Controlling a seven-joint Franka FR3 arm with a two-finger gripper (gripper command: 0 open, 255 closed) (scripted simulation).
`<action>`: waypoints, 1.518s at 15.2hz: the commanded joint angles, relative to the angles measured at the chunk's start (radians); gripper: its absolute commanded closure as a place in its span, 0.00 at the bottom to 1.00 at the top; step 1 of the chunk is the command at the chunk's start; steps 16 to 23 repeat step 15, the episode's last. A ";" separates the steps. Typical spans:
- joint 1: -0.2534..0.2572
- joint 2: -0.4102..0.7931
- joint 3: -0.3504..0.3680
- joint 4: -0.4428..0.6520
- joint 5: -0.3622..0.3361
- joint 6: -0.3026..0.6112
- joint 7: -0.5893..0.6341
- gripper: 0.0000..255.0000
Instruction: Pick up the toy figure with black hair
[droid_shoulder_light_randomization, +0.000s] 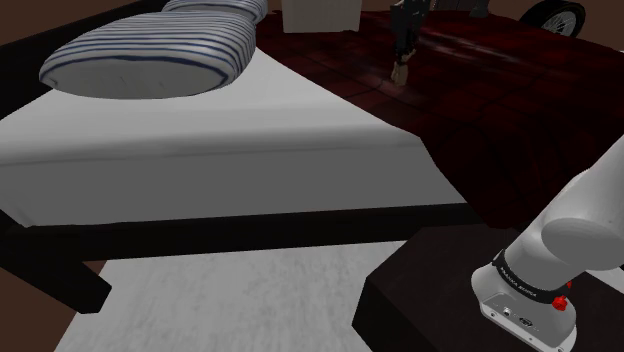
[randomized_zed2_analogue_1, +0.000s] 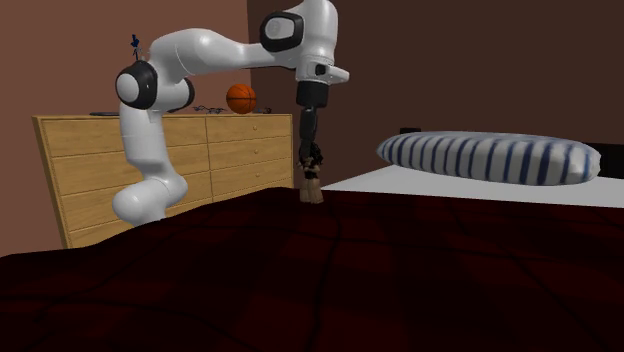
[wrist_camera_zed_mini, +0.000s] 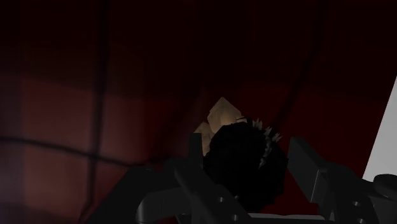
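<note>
On the dark red bed (randomized_zed2_analogue_1: 400, 280), my two fingers (wrist_camera_zed_mini: 305, 168) stand apart, flanking the one black-haired toy figure (wrist_camera_zed_mini: 242, 165). I count two striped pillows (droid_shoulder_light_randomization: 150, 50).

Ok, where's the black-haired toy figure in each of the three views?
Shoulder view: toy figure top centre, upright on the dark red bedspread.
Second exterior view: toy figure mid-frame, between wooden dresser and striped pillow.
Wrist view: toy figure seen from above, black hair foremost.
Shared landmark: the dark red bedspread.
</note>
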 joint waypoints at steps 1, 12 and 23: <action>0.000 0.008 0.000 0.032 0.000 -0.026 -0.003 1.00; -0.002 0.101 -0.002 0.308 0.002 -0.208 -0.030 1.00; -0.003 0.114 -0.002 0.343 0.002 -0.229 -0.033 1.00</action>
